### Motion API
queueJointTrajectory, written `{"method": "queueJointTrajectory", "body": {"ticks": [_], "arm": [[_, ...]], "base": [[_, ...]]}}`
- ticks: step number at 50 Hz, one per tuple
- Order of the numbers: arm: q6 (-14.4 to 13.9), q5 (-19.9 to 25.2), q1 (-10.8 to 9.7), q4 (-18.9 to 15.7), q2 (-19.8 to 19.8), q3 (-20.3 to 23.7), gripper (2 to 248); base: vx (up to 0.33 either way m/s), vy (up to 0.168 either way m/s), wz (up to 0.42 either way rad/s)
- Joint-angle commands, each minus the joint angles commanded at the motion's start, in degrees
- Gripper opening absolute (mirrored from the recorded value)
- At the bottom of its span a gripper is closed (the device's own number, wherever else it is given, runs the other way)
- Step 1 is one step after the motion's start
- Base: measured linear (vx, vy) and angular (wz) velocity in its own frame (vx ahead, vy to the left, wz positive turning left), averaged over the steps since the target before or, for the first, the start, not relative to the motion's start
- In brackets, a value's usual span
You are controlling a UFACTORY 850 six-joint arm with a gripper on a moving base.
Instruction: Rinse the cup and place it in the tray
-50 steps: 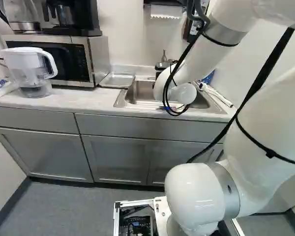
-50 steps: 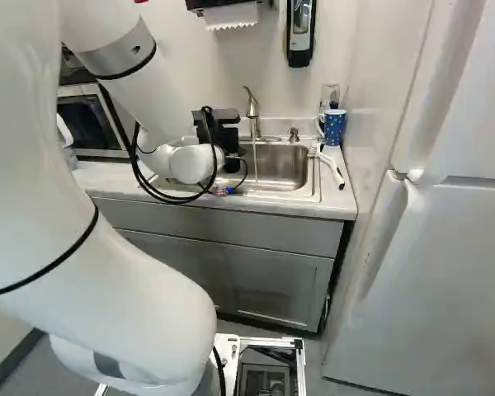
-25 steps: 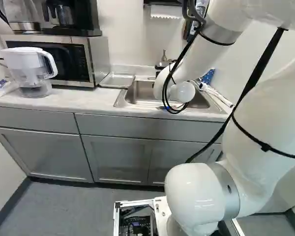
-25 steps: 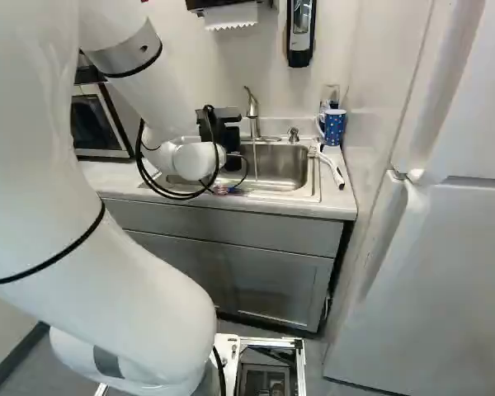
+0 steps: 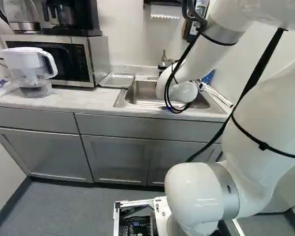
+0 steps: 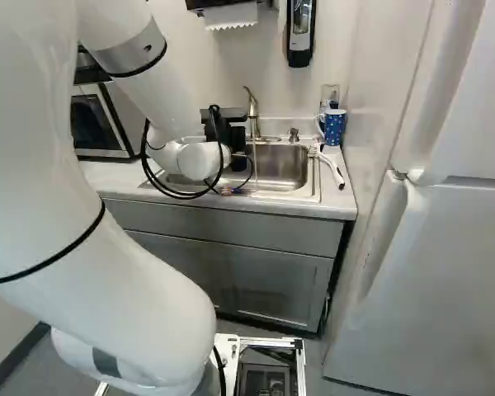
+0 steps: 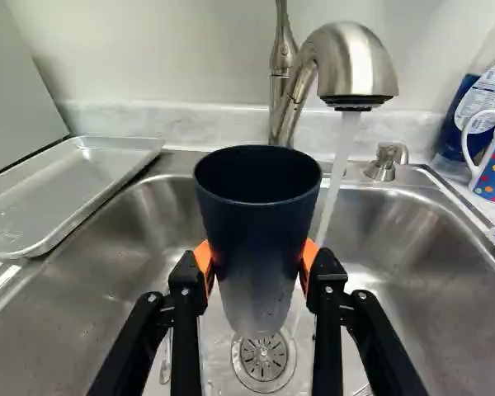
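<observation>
In the right base view my black gripper (image 6: 228, 132) hangs over the sink (image 6: 285, 169), its fingertips hidden by the wrist. The wrist view shows the gripper (image 7: 256, 262) with its orange pads pressed on both sides of the dark blue cup (image 7: 256, 223). The cup is held mouth up above the drain, its lower part pale. Water runs from the faucet (image 7: 356, 70) in a stream (image 7: 339, 169) close beside the cup's rim; none is seen entering its mouth. A metal tray (image 7: 66, 194) lies flat on the counter beside the sink, also visible in the left base view.
Beside the sink stand a polka-dot mug (image 6: 334, 126), a bottle (image 7: 478, 103) and a white-handled brush (image 6: 332, 167). On the tray's other side is a microwave (image 5: 64, 59), with a water pitcher (image 5: 32, 71) in front. A refrigerator (image 6: 429, 264) rises at the right of the right base view.
Over the last second, my forearm and wrist have shifted slightly to the right in the right base view, and the gripper with them. The base has stayed in place.
</observation>
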Motion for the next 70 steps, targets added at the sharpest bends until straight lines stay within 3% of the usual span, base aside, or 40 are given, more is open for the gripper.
{"method": "queueJointTrajectory", "body": {"ticks": [55,70], "arm": [[0.0,0.0,-6.8,0.0,-1.8,-1.7,122],[0.0,0.0,-6.9,0.0,-1.8,-1.8,122]], "base": [[0.000,0.000,0.000],[0.000,0.000,0.000]]}}
